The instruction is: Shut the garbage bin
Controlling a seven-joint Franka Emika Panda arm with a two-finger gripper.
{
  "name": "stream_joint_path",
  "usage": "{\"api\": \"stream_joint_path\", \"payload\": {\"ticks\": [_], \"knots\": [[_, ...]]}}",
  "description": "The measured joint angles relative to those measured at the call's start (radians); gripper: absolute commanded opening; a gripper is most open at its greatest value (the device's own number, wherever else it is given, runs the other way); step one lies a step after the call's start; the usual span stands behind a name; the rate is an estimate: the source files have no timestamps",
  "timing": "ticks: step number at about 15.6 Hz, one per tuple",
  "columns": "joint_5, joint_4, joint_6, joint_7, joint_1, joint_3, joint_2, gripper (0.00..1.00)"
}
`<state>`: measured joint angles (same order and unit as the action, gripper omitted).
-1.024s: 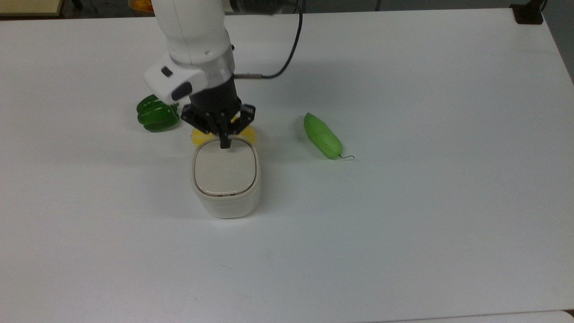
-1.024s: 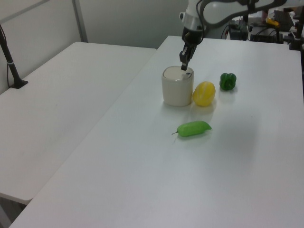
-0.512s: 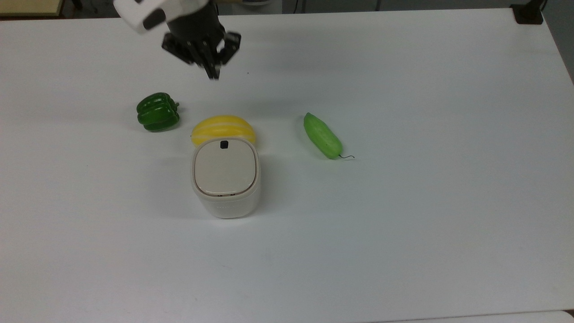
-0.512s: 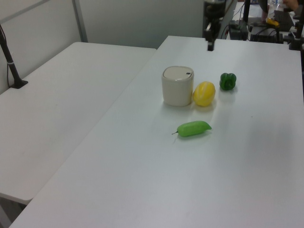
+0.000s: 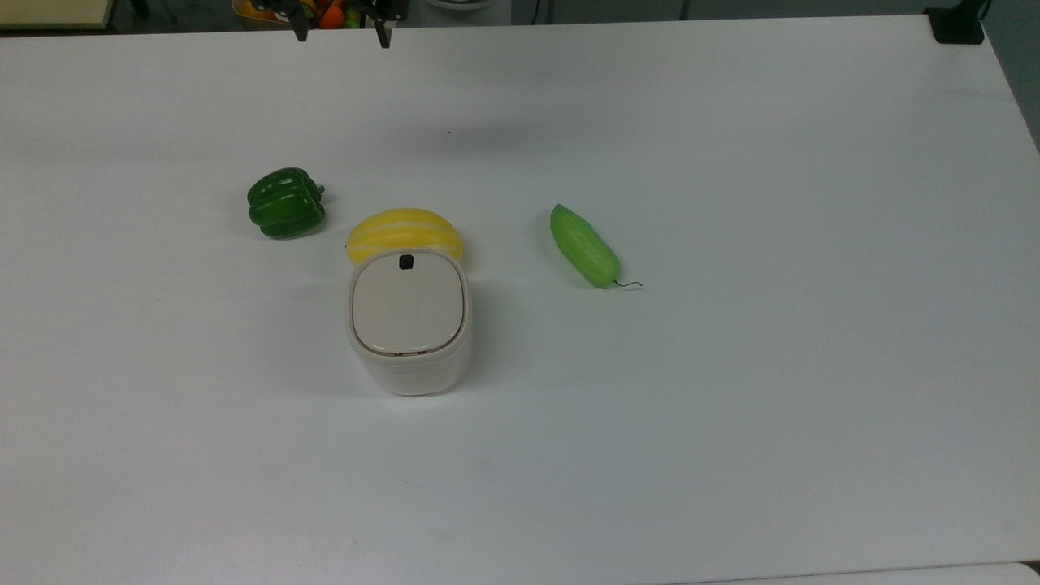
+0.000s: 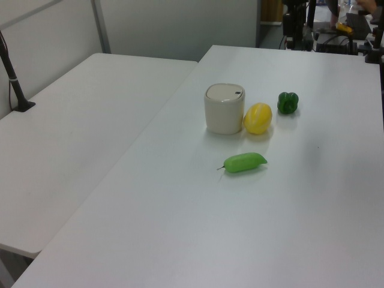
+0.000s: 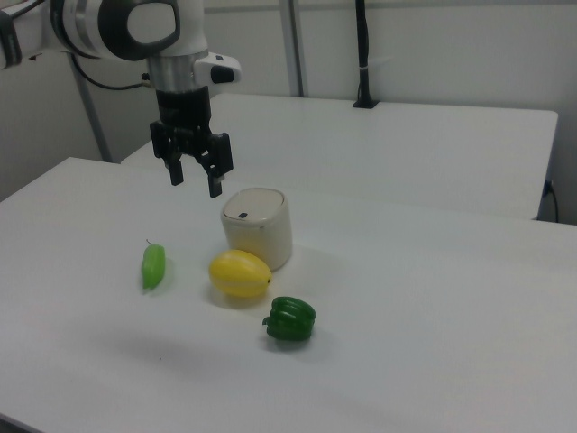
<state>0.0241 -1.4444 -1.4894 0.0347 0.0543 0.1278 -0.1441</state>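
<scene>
top view: melon [image 5: 405,233] touching behind bin [image 5: 409,325] | pepper [image 5: 285,202] left | cucumber [image 5: 584,246] right

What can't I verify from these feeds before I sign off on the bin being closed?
- Garbage bin: the lid lies flat in the top view, but whether its latch caught is too fine to see.
- Gripper: cut off by the upper edge in the top view, where just its fingertips show.
- Yellow melon: its near side is hidden by the bin in the top view, so contact between them is unclear.

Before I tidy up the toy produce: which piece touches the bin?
The yellow melon. It sits right against the garbage bin; the green pepper and cucumber lie apart.
</scene>
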Motion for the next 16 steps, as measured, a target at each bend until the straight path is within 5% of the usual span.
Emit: {"api": "stream_joint_path", "payload": {"ticks": [9,16], "knots": [[-0.033,-0.116,0.029,-0.005,-0.002,0.002,0.14,1.0],[-0.033,-0.12,0.035,-0.011,-0.027,0.003,0.15,1.0]]}}
